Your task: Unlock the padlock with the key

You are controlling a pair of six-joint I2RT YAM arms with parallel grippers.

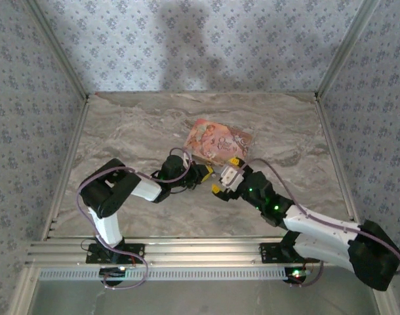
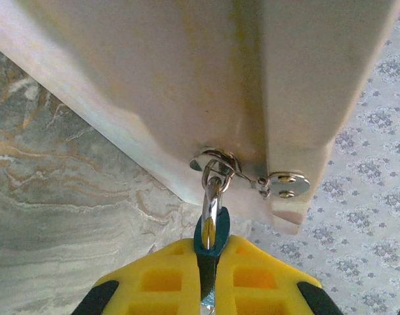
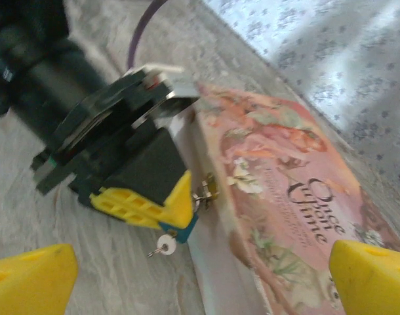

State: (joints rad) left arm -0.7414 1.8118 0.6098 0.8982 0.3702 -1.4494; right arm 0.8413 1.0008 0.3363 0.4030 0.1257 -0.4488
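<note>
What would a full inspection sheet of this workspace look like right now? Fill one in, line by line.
Surface: grey marbled table, flat.
Job's things: blue padlock hangs by its shackle from the hasp on the pink box. A small silvery ring-headed piece juts from the padlock's lower end; I cannot tell whether it is the key.
Clutter: nothing seen.
Grippers: left gripper shut on the padlock; right gripper open, holding nothing, facing the box.
Cables: purple cable runs along the arms.
Surroundings: patterned walls, metal rail at the near edge.
</note>
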